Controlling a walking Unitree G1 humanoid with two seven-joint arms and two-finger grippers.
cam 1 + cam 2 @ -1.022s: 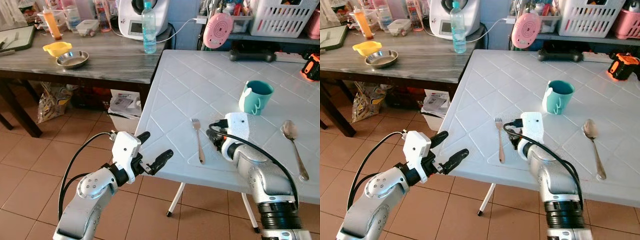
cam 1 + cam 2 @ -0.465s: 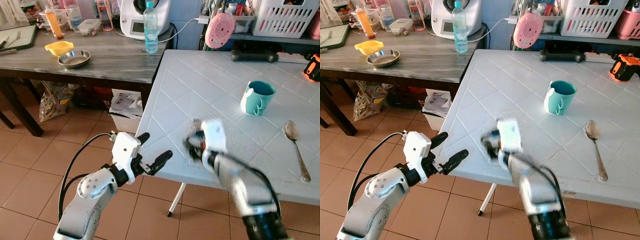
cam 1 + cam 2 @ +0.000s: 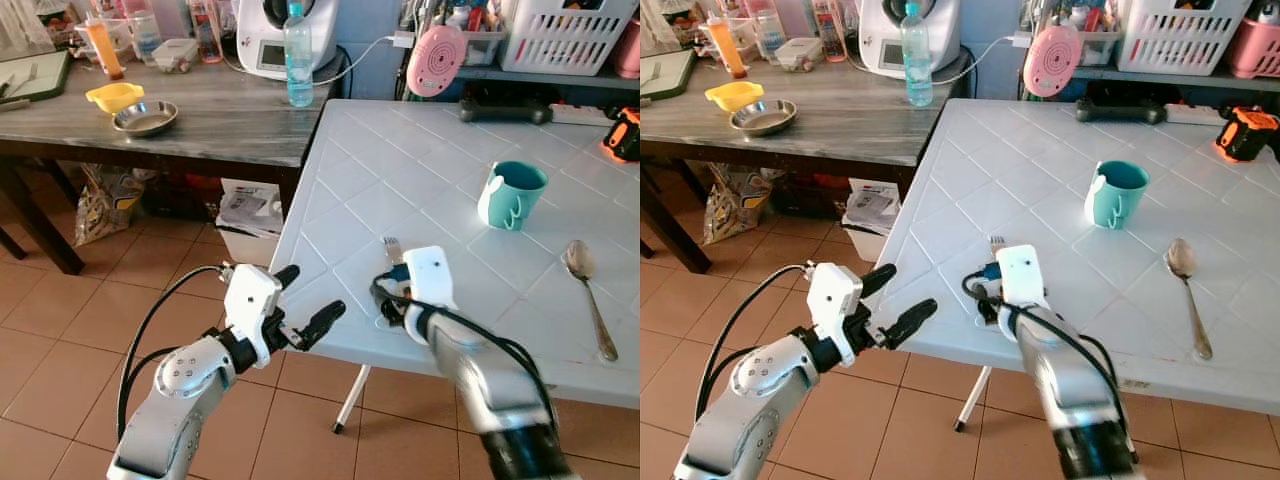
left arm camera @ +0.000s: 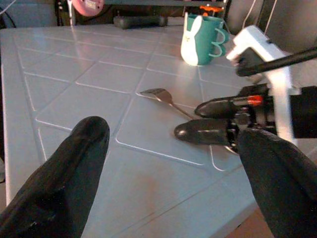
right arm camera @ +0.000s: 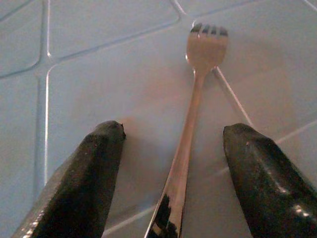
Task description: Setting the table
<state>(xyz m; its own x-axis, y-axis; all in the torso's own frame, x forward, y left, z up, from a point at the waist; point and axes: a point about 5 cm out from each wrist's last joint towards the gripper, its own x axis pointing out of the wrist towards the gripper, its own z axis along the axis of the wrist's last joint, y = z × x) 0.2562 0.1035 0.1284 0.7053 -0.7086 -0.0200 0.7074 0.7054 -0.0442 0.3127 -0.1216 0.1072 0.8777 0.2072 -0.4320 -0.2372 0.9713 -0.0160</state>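
A silver fork (image 5: 192, 106) lies on the white table (image 3: 380, 170) near its front edge, tines pointing away from me. My right gripper (image 5: 174, 128) is open low over the fork, one finger (image 5: 84, 178) on each side of the handle. From the head camera the fork's tines (image 3: 390, 245) stick out beyond the right wrist, which hides the handle. My left gripper (image 3: 312, 292) is open in the air just off the table's front corner, holding nothing. A teal cup (image 3: 512, 195) stands further back, and a spoon (image 3: 585, 275) lies at the right.
A dark wooden table (image 3: 200, 125) at the left carries a steel bowl (image 3: 145, 118), a yellow bowl (image 3: 113, 95) and a water bottle (image 3: 298, 55). A white basket (image 3: 565, 35) and an orange tool (image 3: 625, 135) sit at the white table's far side. Brown floor tiles lie below.
My right gripper has swung left from beside the fork to directly over its handle. The left arm has stayed where it was.
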